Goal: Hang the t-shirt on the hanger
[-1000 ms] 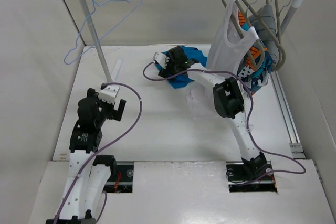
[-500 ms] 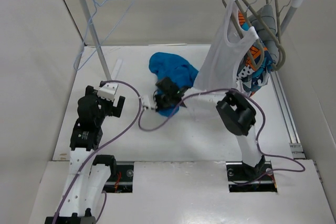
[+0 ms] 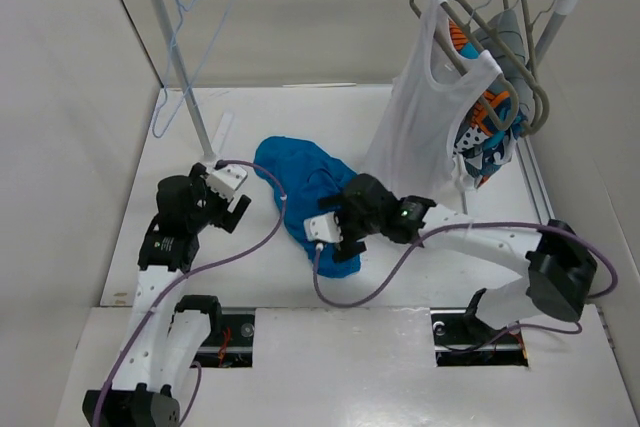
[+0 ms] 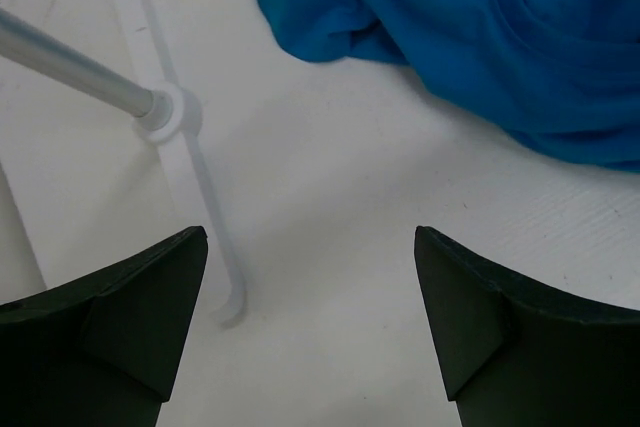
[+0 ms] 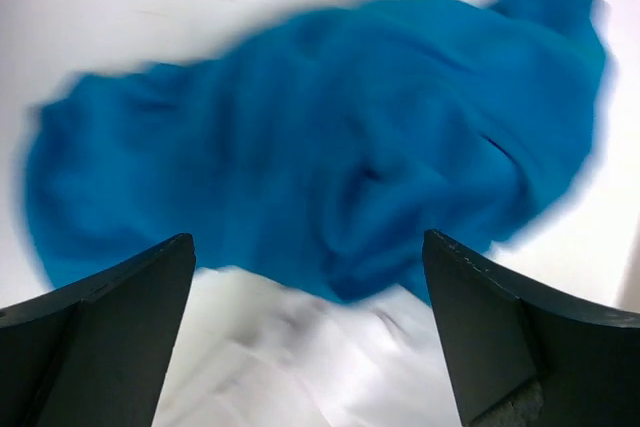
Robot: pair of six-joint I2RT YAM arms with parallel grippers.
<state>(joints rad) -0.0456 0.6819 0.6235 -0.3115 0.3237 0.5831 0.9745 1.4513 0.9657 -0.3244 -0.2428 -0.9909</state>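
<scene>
Gaping empty, the right claw (image 5: 308, 242) risks pinching several bunched layers of the crumpled bright-blue fabric t-shirt (image 3: 295, 169).

Both arms are built alike: white tubular links joined by chunky black motor housings. The left arm (image 3: 165, 247) shows small dark dots down its lower white link, and a thin purple cable (image 3: 281, 215) runs from its wrist. The right arm (image 3: 485, 242) has a longer purple cable (image 3: 316, 282). Each wrist carries a white, boxy camera block (image 3: 228, 179). The left gripper (image 4: 310, 237) has matte dark wedge-shaped fingers (image 4: 110, 322), and the right gripper (image 5: 309, 237) matches it. Black mounts (image 3: 205, 315) anchor the bases.
</scene>
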